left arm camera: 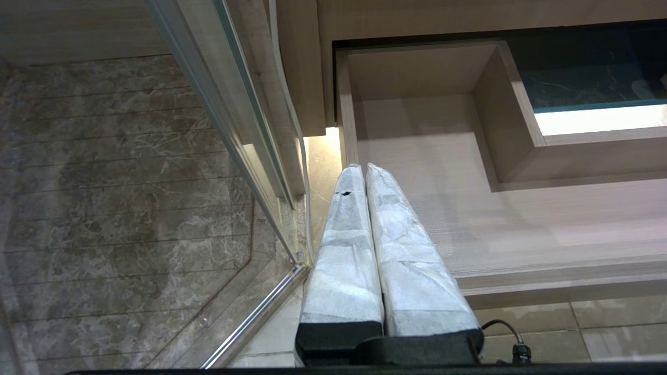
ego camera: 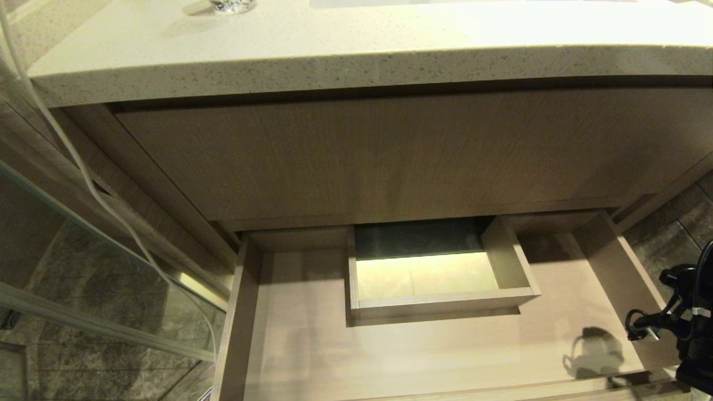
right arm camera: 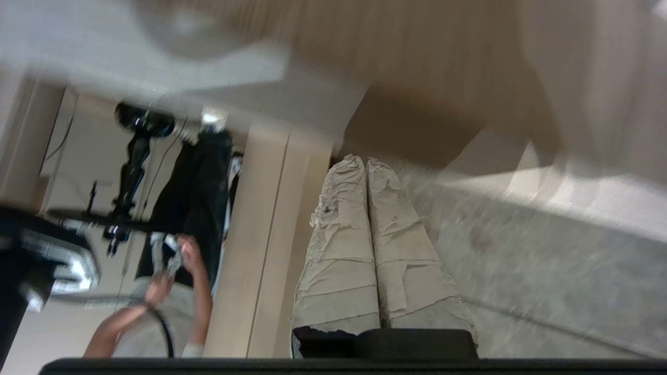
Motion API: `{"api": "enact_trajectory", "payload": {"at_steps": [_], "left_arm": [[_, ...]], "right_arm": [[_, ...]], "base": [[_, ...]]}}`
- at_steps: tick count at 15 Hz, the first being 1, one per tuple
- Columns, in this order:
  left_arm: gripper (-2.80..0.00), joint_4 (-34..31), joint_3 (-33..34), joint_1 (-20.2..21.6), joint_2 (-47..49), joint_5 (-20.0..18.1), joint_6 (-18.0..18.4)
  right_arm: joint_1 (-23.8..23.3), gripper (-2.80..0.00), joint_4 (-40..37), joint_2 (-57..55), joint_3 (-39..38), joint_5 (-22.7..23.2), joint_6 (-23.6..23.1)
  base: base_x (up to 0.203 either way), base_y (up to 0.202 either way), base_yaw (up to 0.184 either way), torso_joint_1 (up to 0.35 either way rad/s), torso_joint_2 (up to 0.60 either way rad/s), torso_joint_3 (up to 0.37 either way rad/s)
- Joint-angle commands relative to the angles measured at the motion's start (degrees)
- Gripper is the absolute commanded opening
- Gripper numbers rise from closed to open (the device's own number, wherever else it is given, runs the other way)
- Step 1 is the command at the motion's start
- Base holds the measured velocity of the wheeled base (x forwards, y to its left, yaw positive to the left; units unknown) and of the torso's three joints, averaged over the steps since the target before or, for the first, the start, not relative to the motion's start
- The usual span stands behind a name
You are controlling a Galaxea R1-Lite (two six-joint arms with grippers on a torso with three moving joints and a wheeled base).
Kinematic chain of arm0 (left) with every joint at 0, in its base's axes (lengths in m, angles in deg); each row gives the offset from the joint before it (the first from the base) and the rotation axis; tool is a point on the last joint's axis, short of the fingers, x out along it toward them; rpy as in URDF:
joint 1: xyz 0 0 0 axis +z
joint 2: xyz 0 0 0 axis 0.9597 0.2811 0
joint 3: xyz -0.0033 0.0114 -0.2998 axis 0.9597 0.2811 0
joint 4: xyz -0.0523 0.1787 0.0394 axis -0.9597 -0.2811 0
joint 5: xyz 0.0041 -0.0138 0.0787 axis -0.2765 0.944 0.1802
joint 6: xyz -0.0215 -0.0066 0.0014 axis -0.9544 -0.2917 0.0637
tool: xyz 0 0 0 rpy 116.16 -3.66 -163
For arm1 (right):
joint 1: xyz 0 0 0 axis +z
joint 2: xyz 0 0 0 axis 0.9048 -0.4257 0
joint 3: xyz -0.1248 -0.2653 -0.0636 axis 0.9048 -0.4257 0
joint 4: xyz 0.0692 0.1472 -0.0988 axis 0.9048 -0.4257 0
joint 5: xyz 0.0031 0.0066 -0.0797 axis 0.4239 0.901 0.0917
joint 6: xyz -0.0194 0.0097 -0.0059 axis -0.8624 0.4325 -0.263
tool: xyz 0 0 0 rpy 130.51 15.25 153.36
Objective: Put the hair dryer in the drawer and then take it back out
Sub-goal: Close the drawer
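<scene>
the drawer (ego camera: 312, 345) is standing pulled out across the lower half of the head frame, its light-wood floor bare, with the boxed rectangular cutout (ego camera: 434, 267) sitting in the middle of the frame toward the back wall and glowing pale inside. above it the taller wood panel (ego camera: 390, 156) is filling the centre of the frame, and the speckled stone surface (ego camera: 356, 50) is running along the top edge. a thin white cord (ego camera: 83, 172) is hanging down the left side of the frame in front of a glass panel (ego camera: 83, 289).

the hair dryer is showing in none of the three views, so where it is lying cannot be told.

the left end effector (left arm camera: 363, 167) is showing in its own wrist view with its two white-wrapped fingers pressed together, pinching nothing, hanging over the drawer's side wall near the glass and the marble floor (left arm camera: 114, 182).

the right end effector (right arm camera: 363, 159) is also pressed together and empty (its wrist view is blurred), pointing at a wood panel and grey floor. at the lower left of that frame a person's hand (right arm camera: 190, 255) is holding something small beside a dark stand. dark parts of the right arm (ego camera: 688, 317) are sitting at the right edge of the head frame.
</scene>
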Motion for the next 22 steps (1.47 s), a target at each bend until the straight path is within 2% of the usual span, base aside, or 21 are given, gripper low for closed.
{"api": "enact_trajectory", "payload": {"at_steps": [1, 3, 6, 11, 13, 17, 20, 22], "left_arm": [[-2.8, 0.0, 0.0, 0.0, 0.0, 0.0, 0.0], [-2.8, 0.0, 0.0, 0.0, 0.0, 0.0, 0.0], [-2.8, 0.0, 0.0, 0.0, 0.0, 0.0, 0.0], [-2.8, 0.0, 0.0, 0.0, 0.0, 0.0, 0.0], [-2.8, 0.0, 0.0, 0.0, 0.0, 0.1, 0.0], [-2.8, 0.0, 0.0, 0.0, 0.0, 0.0, 0.0], [-2.8, 0.0, 0.0, 0.0, 0.0, 0.0, 0.0], [-2.8, 0.0, 0.0, 0.0, 0.0, 0.0, 0.0]], "right_arm": [[0.5, -2.8, 2.3, -0.8, 0.0, 0.1, -0.3], [0.8, -2.8, 5.1, -0.8, 0.0, 0.4, -0.2], [0.8, -2.8, 8.6, -0.3, 0.2, 3.7, -0.1], [0.8, -2.8, 13.3, 0.2, 1.5, 4.6, -0.1], [0.8, -2.8, 15.0, 0.5, 2.3, 7.6, -0.2], [2.2, -2.8, 26.9, 2.0, 3.0, 11.3, -0.1], [2.8, -2.8, 37.4, 3.1, 3.2, 16.2, -0.9], [3.0, -2.8, 43.1, 4.0, 3.8, 16.7, -1.4]], "base": [[0.0, 0.0, 0.0, 0.0, 0.0, 0.0], [0.0, 0.0, 0.0, 0.0, 0.0, 0.0], [0.0, 0.0, 0.0, 0.0, 0.0, 0.0], [0.0, 0.0, 0.0, 0.0, 0.0, 0.0], [0.0, 0.0, 0.0, 0.0, 0.0, 0.0], [0.0, 0.0, 0.0, 0.0, 0.0, 0.0], [0.0, 0.0, 0.0, 0.0, 0.0, 0.0], [0.0, 0.0, 0.0, 0.0, 0.0, 0.0]]}}
